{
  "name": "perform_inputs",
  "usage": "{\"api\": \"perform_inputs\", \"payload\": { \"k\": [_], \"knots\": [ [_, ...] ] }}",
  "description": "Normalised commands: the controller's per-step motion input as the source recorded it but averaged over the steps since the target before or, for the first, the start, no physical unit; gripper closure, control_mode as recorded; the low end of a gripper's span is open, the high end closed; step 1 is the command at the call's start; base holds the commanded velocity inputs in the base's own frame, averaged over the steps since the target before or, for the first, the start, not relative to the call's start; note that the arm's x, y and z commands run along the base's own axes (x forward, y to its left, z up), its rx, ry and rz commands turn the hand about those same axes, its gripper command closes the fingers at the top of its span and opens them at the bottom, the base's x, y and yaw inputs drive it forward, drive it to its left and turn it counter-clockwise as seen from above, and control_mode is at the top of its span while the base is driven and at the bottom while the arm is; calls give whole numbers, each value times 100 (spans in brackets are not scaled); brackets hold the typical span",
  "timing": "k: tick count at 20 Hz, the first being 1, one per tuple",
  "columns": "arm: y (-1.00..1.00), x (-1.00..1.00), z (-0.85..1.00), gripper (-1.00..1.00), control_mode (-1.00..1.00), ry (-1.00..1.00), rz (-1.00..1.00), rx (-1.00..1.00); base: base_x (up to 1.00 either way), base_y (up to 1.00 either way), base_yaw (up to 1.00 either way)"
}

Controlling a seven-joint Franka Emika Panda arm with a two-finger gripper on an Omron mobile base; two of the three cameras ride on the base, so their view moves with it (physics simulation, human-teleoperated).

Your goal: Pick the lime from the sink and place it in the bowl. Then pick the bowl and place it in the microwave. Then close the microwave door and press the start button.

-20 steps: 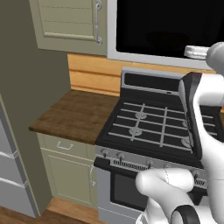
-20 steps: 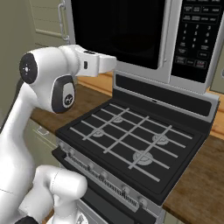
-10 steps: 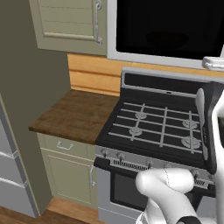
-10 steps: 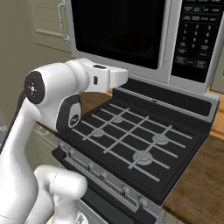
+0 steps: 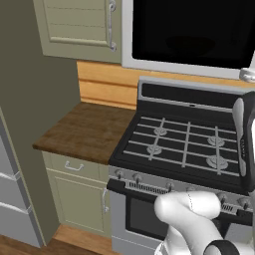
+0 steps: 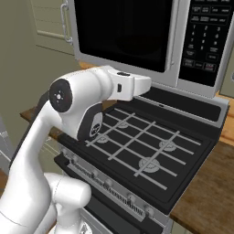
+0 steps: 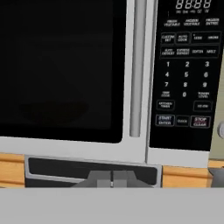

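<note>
The microwave (image 6: 183,77) hangs above the stove with the microwave door (image 7: 61,65) closed, its black glass dark and its vertical bar handle (image 7: 138,65) just left of the keypad (image 7: 188,74). The start button (image 7: 165,120) sits in the keypad's bottom row. In the hand view my gripper (image 7: 111,178) is shut, fingertips together with nothing between them, below the door's lower right corner and facing the microwave front. My forearm and hand (image 6: 128,84) reach over the stove. The lime, the bowl and the sink are out of view.
A black gas stove (image 5: 184,144) with grates lies right under the microwave. A wooden counter (image 5: 84,132) sits to its left, with a pale cabinet (image 5: 74,22) above it. Another stretch of wooden counter (image 6: 210,192) runs to the stove's right.
My arm has swung the hand to the right and a little lower over the stove, closer to the microwave front. The door stays closed.
</note>
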Motion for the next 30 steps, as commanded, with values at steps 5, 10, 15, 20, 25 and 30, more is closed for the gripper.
{"api": "perform_inputs", "payload": {
  "k": [5,10,15,20,25,30],
  "knots": [
    [-31,28,0,100,-100,1,0,0,0,0,0],
    [-46,28,0,100,-100,0,0,0,0,0,0],
    [-43,39,0,100,-100,0,0,0,0,0,0],
    [-46,39,0,100,-100,-1,0,0,0,0,0],
    [-46,15,2,100,-100,-1,0,3,0,0,0],
    [-30,22,10,100,-100,0,0,2,0,0,0]
  ]
}}
